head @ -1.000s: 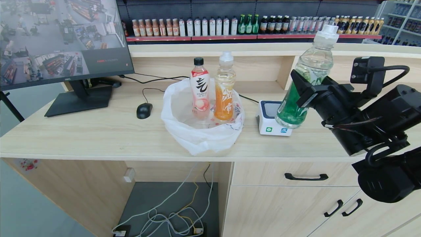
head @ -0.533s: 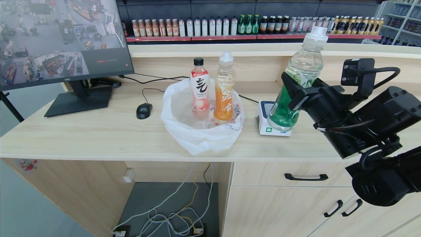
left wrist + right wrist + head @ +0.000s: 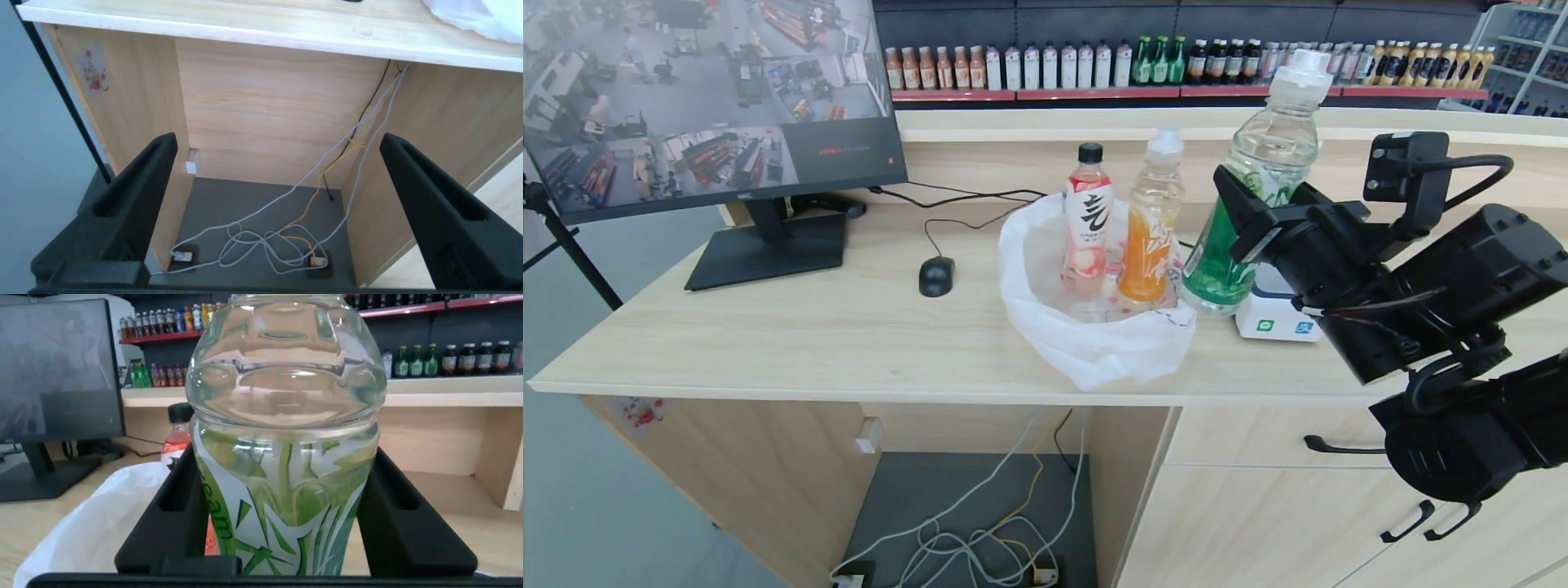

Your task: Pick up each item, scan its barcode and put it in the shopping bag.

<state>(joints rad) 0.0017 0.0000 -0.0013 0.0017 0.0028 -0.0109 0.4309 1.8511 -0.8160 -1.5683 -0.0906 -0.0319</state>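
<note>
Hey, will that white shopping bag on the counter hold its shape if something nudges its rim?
Probably not: the shopping bag looks like thin, crumpled film, so its rim should fold. It is likely very light, though the pink bottle and orange bottle standing inside probably anchor it.

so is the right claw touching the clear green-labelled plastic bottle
Touching: the right wrist view shows the right claw clamped on both sides of the clear green-labelled plastic bottle.

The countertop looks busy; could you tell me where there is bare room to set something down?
Free: between mouse and shopping bag, and in front of the monitor. Crowded: bag to scanner, where the right gripper holds the green bottle.
</note>
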